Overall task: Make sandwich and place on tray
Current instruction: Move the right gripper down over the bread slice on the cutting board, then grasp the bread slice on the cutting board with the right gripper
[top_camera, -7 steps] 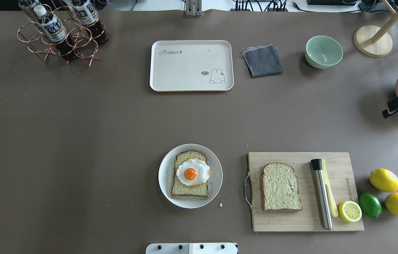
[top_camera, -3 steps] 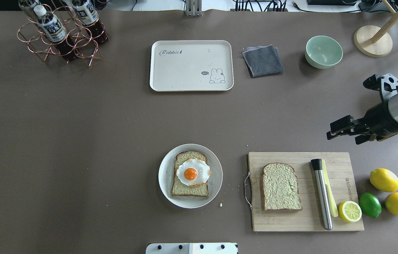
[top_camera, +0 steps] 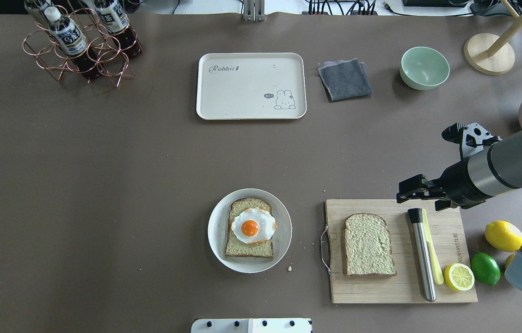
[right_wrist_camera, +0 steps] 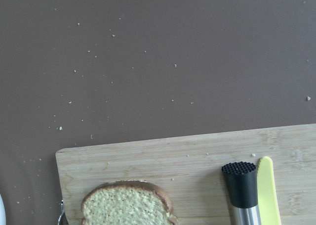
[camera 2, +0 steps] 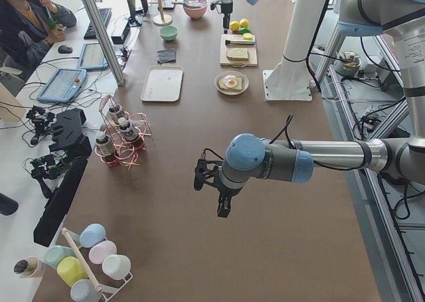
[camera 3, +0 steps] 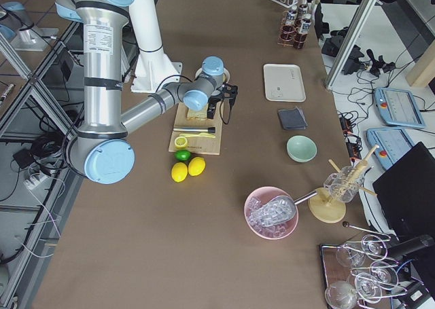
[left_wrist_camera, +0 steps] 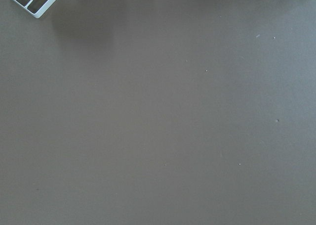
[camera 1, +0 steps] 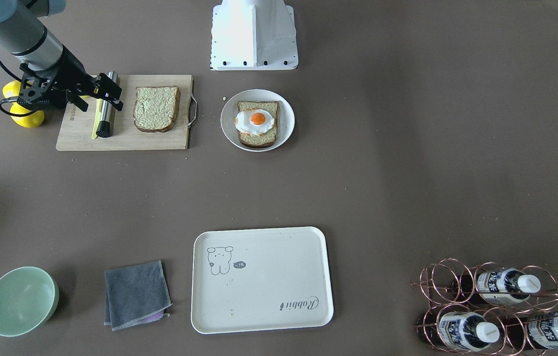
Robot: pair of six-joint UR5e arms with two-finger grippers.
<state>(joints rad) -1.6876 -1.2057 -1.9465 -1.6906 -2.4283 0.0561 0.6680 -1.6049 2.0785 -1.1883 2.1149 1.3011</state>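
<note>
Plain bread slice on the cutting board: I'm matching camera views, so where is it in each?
Front-facing: bread slice upper left.
Overhead: slice lower right.
Exterior left: slice far, top centre.
Exterior right: mostly hidden behind near arm.
Left wrist: not in it.
Right wrist: slice bottom edge, left of centre.
Shared landmark: wooden cutting board under it.

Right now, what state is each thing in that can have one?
plated slice: flat on the plate, fried egg on top.
bare slice: flat on the cutting board, untouched.
tray: no food on it.
right gripper: open, holding nothing, over the board's far edge.
left gripper: cannot tell.
half lemon: cut face up.
cloth: folded.
</note>
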